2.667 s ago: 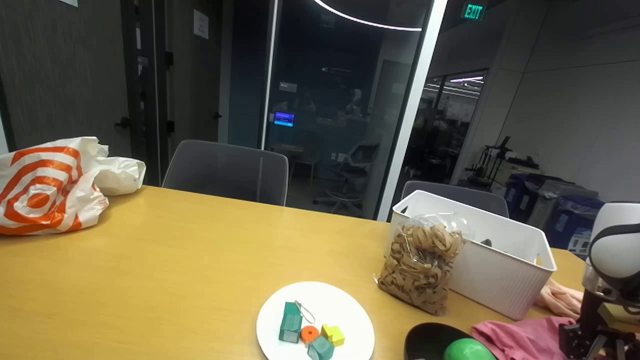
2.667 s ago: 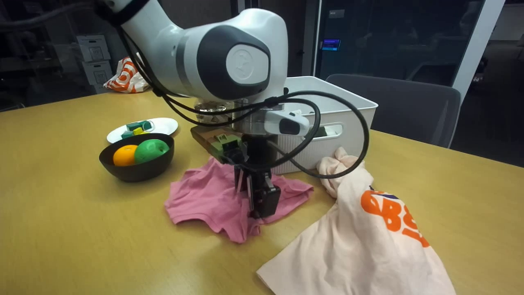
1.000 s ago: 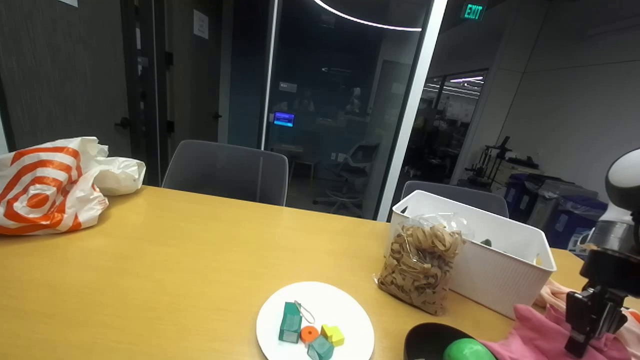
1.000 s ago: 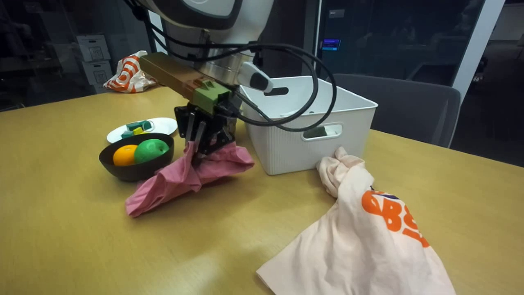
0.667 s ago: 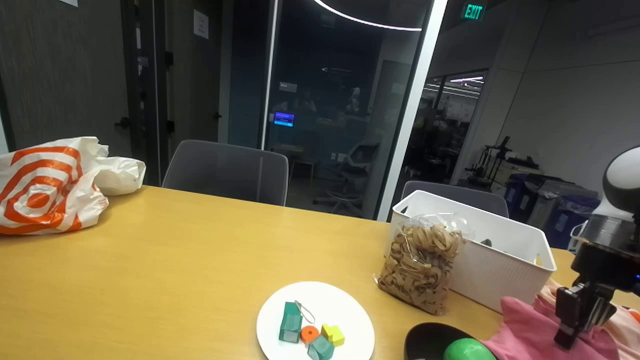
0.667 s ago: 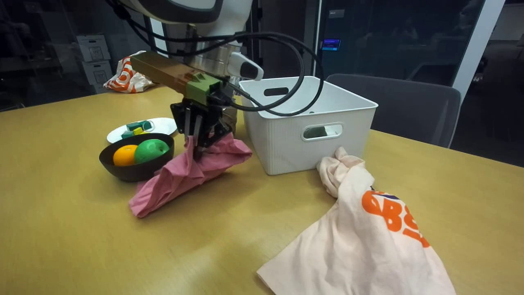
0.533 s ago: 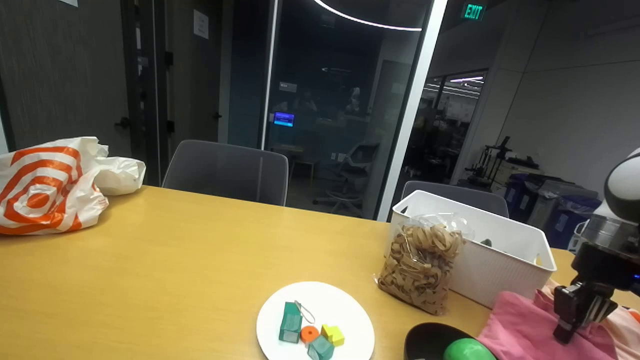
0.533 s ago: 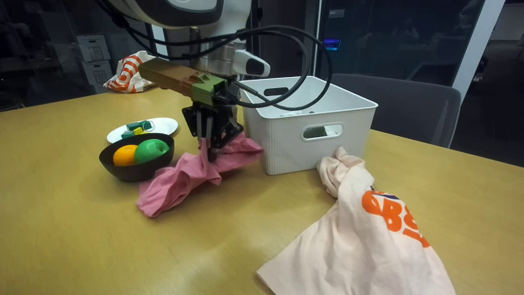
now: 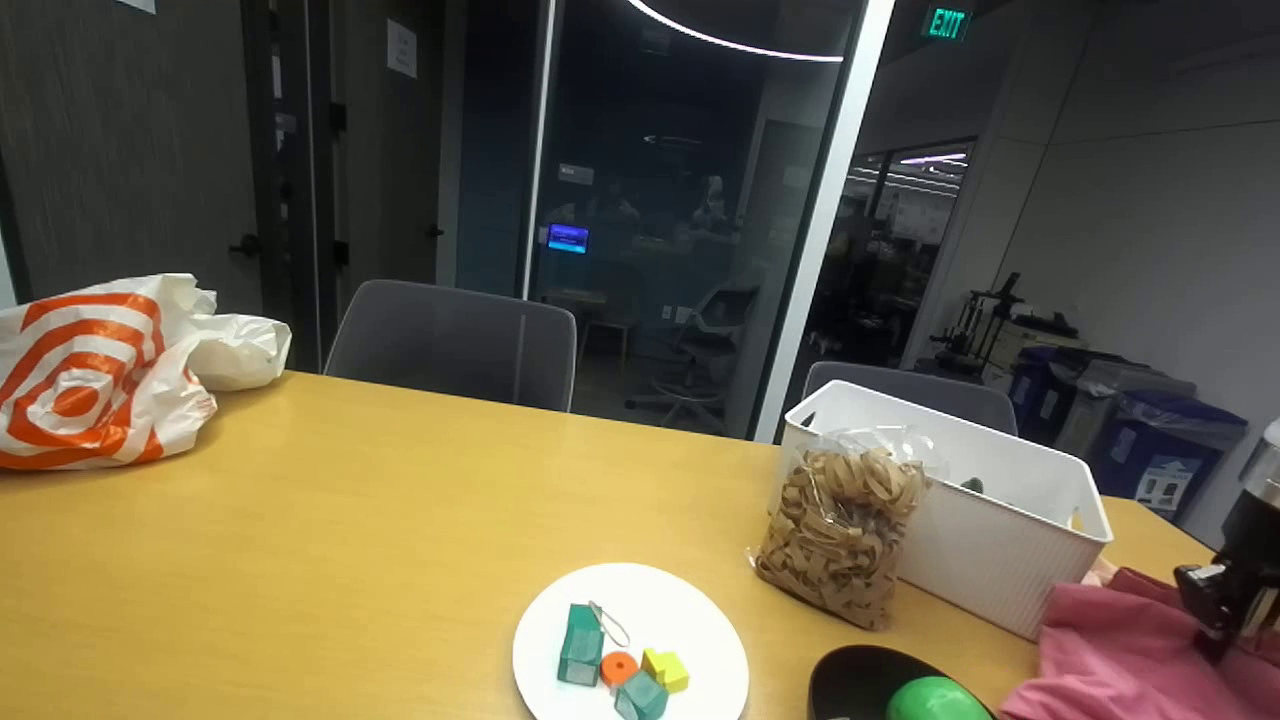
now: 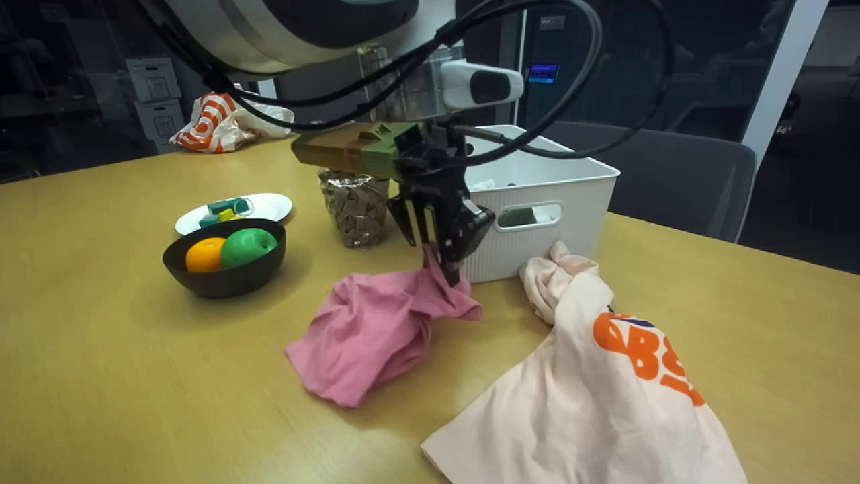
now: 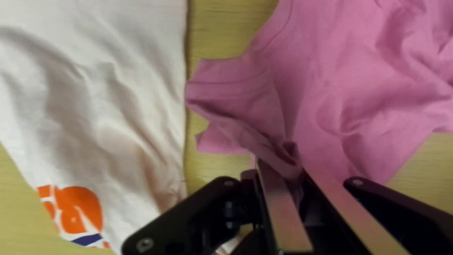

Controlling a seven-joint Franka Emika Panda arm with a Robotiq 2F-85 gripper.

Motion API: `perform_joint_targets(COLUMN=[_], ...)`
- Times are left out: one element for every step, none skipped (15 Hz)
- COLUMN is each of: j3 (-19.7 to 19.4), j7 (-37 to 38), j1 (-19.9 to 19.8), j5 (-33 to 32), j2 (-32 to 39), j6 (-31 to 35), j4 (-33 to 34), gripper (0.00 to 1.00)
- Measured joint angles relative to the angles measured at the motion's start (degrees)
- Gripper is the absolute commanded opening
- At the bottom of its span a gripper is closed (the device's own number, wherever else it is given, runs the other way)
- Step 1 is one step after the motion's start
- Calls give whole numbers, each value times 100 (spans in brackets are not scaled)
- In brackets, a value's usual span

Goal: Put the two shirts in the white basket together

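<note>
Your claw (image 11: pixel 284 167) drawn nearly together, pinching fold of pink shirt (image 10: pixel 376 326). Likely lifting first of two; next, lay it down by pale shirt, to take both together.

Green sign (image 9: pixel 946 23) beyond tabletop's (image 9: pixel 400 520) far edge, high up: "EXIT". White bag (image 9: pixel 115 380) by tabletop's far edge, in both exterior views: orange bullseye logo, Target brand. Pale shirt (image 10: pixel 578 410) on tabletop: orange letters (image 10: pixel 645 366), "B" legible, others broken up by folds. Too small to read: door sheet (image 9: pixel 402 48), lit screen (image 9: pixel 567 238), bin label (image 9: pixel 1167 482), box labels (image 10: pixel 164 126).
</note>
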Motion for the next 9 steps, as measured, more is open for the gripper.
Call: perform_joint_targets(j3=[-14, -19, -17, -9, -3, 4, 9, 9, 10], j7=[290, 618, 986, 1308, 1516, 1550, 1537, 1466, 1371], j1=[-141, -278, -399, -484, -518, -508, -473, -415, -351], j5=[-315, -641, -958, -1215, -1348, -1354, -1319, -1235, -1139], j2=[4, 14, 31, 53, 80, 109, 139, 173, 203], j6=[91, 152, 166, 46, -181, -476, -742, -961, -1111], j4=[0, 0, 1, 5, 9, 12, 13, 11, 6], gripper=[14, 14, 14, 14, 14, 14, 13, 13, 13])
